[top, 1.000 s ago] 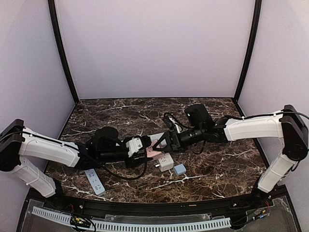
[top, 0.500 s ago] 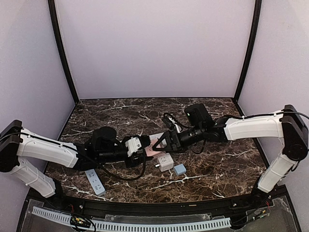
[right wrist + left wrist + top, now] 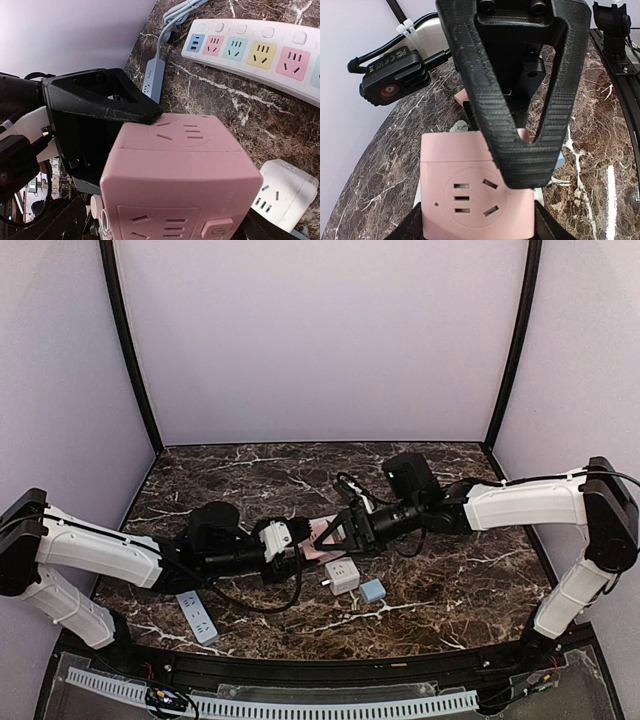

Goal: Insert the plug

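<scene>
We see pink cube [image 3: 322, 545] lifted slightly above table [image 3: 450, 580] centre since second ago; left gripper [image 3: 298, 548] clamps its sides, right gripper [image 3: 335, 535] spread wide across it, grip unclear; white plug [image 3: 343, 575] lies just near, not inserted

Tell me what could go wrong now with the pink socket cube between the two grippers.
1. The left gripper holds the pink cube by two faces only, and the right gripper crowds it; a bump could twist it loose.
2. If dropped, it may hit the white adapter or the blue adapter lying nearby.
</scene>
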Controlling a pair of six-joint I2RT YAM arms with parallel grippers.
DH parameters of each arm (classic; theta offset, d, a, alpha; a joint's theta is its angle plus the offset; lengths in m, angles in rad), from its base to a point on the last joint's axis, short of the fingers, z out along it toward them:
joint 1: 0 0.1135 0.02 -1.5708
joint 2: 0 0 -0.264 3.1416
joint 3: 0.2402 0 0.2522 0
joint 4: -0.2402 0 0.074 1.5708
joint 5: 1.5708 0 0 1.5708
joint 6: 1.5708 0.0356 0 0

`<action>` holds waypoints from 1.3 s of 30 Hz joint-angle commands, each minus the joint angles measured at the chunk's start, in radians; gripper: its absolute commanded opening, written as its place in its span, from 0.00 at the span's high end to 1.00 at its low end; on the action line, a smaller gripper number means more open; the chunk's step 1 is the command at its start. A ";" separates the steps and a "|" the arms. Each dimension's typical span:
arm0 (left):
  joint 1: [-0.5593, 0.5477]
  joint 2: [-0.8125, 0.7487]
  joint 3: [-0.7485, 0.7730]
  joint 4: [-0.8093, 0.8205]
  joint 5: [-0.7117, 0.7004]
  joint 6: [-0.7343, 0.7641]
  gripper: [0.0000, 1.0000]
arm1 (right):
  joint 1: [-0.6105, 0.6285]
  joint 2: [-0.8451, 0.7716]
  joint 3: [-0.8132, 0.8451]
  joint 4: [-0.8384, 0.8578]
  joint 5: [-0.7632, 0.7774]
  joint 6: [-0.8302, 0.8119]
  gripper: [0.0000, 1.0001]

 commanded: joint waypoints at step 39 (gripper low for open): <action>-0.006 -0.013 -0.007 0.015 0.079 0.015 0.99 | 0.037 0.034 0.042 0.016 -0.010 -0.015 0.08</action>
